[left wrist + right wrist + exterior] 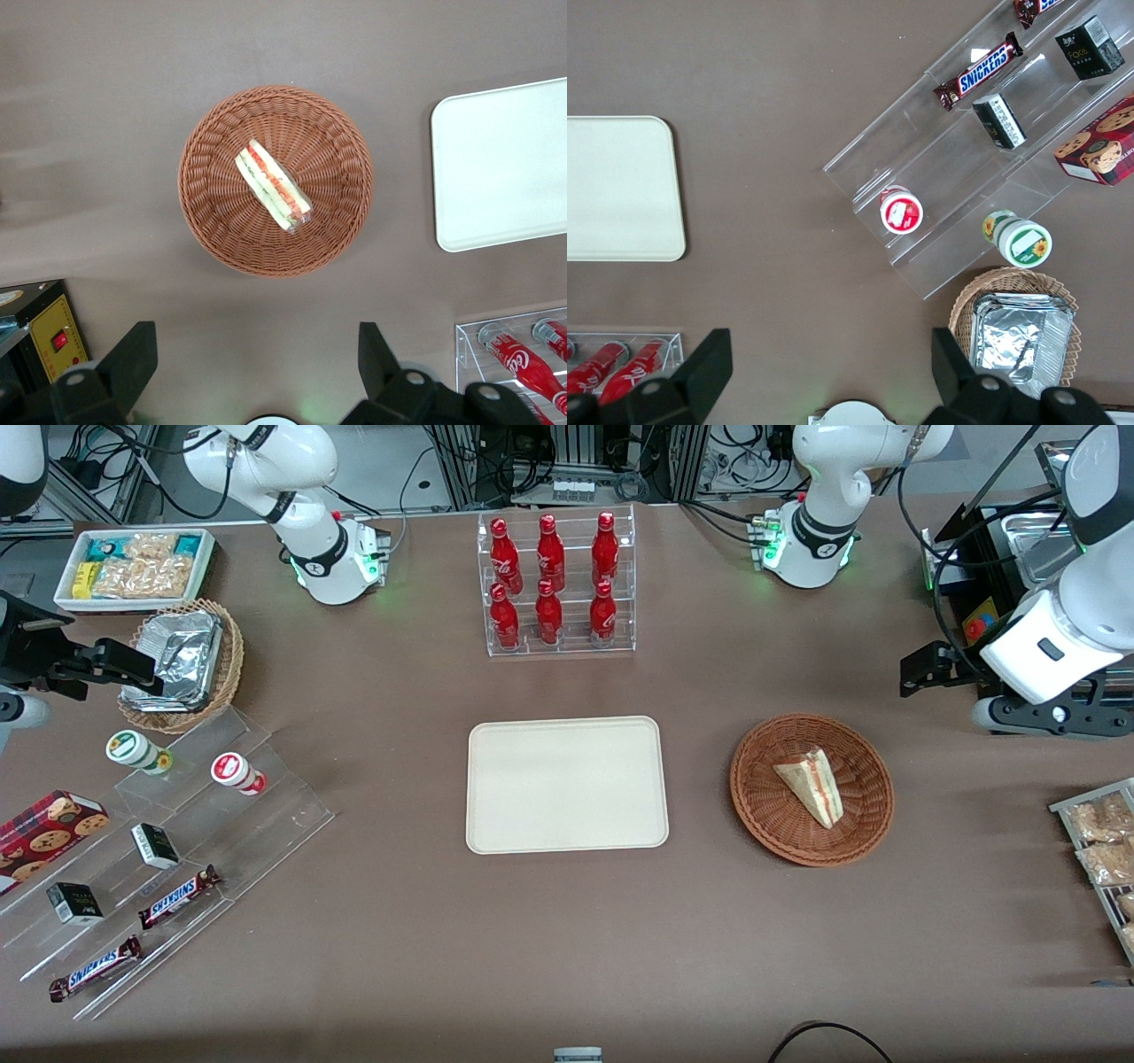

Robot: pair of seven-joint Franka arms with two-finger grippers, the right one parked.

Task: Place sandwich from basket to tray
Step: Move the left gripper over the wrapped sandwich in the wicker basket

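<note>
- The brown worktop carries everything; we are at the start, nothing lifted yet.
- The cream tray lies bare, well to the side of our jaws, toward the parked arm's end.
- The reddish-brown wicker basket sits below and ahead of the jaws.
- The gripper hangs high above the worktop near the basket's rim, jaws spread wide apart and holding nothing.
- The wrapped sandwich lies inside the basket, roughly at its centre, striped cut edge facing up.
- Its long axis runs diagonal to our jaw line, so we should turn the wrist, descend centred, and close across the narrow width.
</note>
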